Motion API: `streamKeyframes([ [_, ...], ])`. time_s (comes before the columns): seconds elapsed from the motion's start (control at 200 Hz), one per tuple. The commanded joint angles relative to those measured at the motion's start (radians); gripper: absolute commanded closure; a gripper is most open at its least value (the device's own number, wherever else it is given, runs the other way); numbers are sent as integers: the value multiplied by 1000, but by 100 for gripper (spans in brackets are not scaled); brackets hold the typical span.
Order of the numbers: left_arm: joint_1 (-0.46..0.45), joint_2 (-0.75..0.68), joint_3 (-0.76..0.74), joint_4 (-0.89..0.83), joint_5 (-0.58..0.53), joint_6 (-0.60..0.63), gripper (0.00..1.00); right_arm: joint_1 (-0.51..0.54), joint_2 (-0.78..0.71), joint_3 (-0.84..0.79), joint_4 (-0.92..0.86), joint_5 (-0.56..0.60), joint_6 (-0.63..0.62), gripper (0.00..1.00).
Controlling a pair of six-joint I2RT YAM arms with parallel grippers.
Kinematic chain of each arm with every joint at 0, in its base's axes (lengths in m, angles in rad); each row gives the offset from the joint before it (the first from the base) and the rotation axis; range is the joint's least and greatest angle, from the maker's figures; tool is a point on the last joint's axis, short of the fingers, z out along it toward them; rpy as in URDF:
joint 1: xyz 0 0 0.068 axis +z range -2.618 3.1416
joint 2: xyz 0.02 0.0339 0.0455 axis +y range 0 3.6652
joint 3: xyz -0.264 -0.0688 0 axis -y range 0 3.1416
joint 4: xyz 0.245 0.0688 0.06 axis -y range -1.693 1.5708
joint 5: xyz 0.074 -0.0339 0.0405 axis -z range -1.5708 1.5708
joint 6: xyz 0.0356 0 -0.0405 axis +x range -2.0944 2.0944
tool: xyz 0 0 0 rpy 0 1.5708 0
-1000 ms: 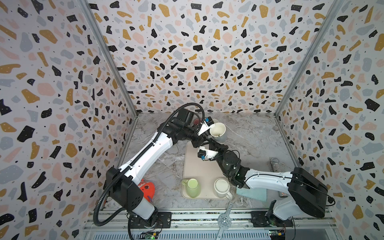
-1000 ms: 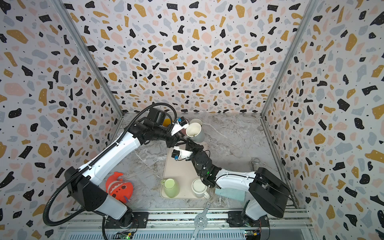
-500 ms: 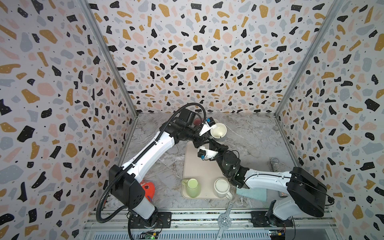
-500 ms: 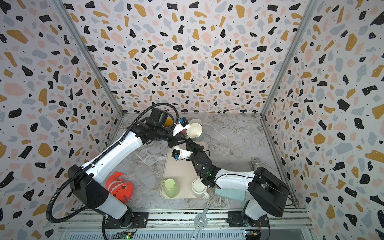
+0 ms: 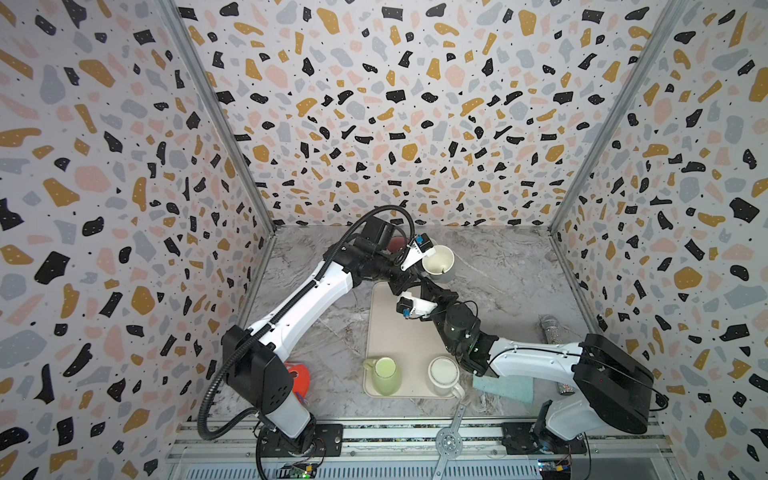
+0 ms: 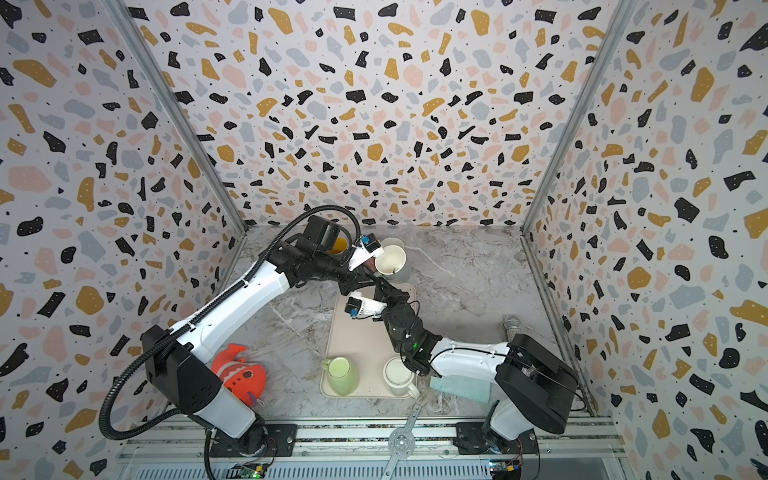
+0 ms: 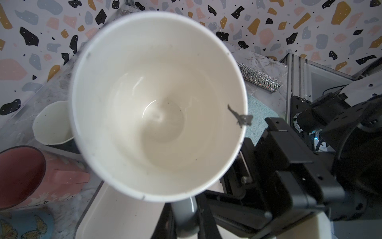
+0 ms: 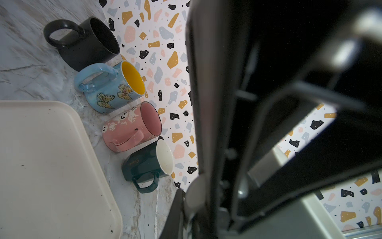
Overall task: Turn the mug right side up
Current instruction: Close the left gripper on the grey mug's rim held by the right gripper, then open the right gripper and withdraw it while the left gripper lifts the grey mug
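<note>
A grey mug (image 5: pixel 438 259) (image 6: pixel 390 261) with a white inside (image 7: pixel 159 107) hangs over the far end of the beige tray (image 5: pixel 399 332), mouth facing up. In the left wrist view its grey handle (image 7: pixel 186 215) sits between the black fingers of my left gripper (image 7: pixel 186 225), which is shut on it. My right gripper (image 8: pixel 193 207) is shut on the same grey handle (image 8: pixel 194 194) from the other side. In both top views the left gripper (image 5: pixel 409 276) (image 6: pixel 361 278) and the right gripper (image 5: pixel 424 286) (image 6: pixel 380 286) meet just below the mug.
A green mug (image 5: pixel 384 374) and a white mug (image 5: pixel 444 372) stand upside down on the tray's near end. Black (image 8: pixel 86 41), blue butterfly (image 8: pixel 111 87), pink (image 8: pixel 130 128) and dark green (image 8: pixel 148 163) mugs line the back wall. A teal sponge (image 5: pixel 503 384), a glittery cylinder (image 5: pixel 552 328) and an orange toy fish (image 5: pixel 299 376) lie around.
My left gripper's jaws have closed onto the mug's handle. The mug has stayed almost in place, and the right arm has held still.
</note>
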Motion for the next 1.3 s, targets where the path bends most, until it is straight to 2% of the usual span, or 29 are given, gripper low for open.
streamKeyframes([
  [0.0, -32, 16, 18, -12, 43, -52, 100, -1, -44, 20, 83, 40, 14, 93],
  [0.29, -32, 45, 36, 22, 24, -73, 100, -2, -92, 5, 41, 77, 40, 76],
  [0.611, -32, 95, 66, 53, 6, -93, 100, -7, -153, -25, -3, 158, 62, 69],
  [0.856, -32, 171, 112, 104, -11, -132, 100, -18, -277, -57, -81, 217, 92, 65],
  [1.091, -32, 251, 161, 204, -2, -200, 100, -40, -423, -81, -191, 236, 178, 64],
  [1.297, -36, 329, 223, 265, -41, -255, 100, -73, -491, -95, -237, 237, 242, 63],
])
